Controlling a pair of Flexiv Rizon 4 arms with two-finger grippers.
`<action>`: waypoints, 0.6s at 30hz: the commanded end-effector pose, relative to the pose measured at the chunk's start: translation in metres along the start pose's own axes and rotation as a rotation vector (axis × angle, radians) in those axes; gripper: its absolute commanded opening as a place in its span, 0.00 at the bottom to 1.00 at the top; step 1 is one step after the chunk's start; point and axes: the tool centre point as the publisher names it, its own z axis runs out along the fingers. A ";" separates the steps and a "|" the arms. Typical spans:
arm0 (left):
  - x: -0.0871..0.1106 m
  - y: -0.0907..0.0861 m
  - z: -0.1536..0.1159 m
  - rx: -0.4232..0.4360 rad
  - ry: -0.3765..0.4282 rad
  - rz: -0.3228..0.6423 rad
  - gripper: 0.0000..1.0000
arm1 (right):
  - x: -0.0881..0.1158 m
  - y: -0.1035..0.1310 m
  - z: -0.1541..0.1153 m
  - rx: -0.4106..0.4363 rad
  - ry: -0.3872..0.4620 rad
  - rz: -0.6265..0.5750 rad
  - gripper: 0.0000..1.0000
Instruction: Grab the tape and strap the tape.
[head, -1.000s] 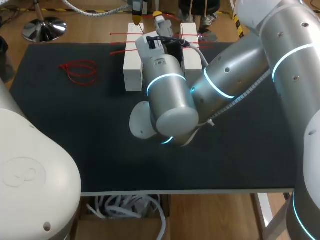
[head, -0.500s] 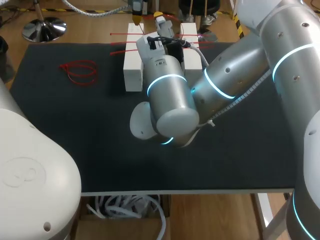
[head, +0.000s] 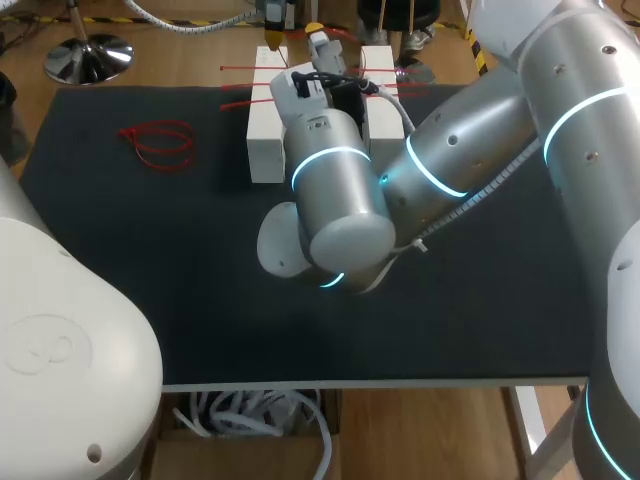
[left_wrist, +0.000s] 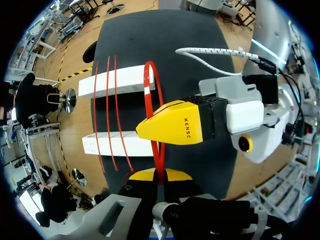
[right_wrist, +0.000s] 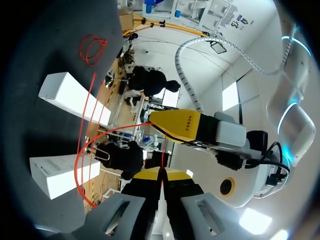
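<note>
left gripper (left_wrist: 159, 176) clamps red tape (left_wrist: 147, 75) | right gripper (right_wrist: 161, 176) clamps it too | loop's long axis points ahead of left gripper, out to the side of right one

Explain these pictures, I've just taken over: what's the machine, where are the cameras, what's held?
It is two robot arms at a black table. The head view looks down from above and behind. In it the right arm stretches across to two white blocks at the far side, and spare red straps lie to their left. The other two views come from a camera on each wrist, and each shows its own yellow-tipped gripper. The left gripper and the right gripper both pinch one red strap, bent into a loop over the blocks.
</note>
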 end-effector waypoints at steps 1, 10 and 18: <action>0.001 0.000 0.000 -0.002 0.000 -0.001 0.00 | -0.003 0.001 0.000 -0.008 0.005 -0.002 0.00; 0.001 0.000 0.000 -0.002 0.000 -0.001 0.00 | -0.003 0.002 -0.001 -0.022 0.004 -0.002 0.00; 0.001 0.000 0.000 -0.002 0.000 -0.001 0.00 | -0.004 0.005 -0.001 -0.029 0.002 0.001 0.00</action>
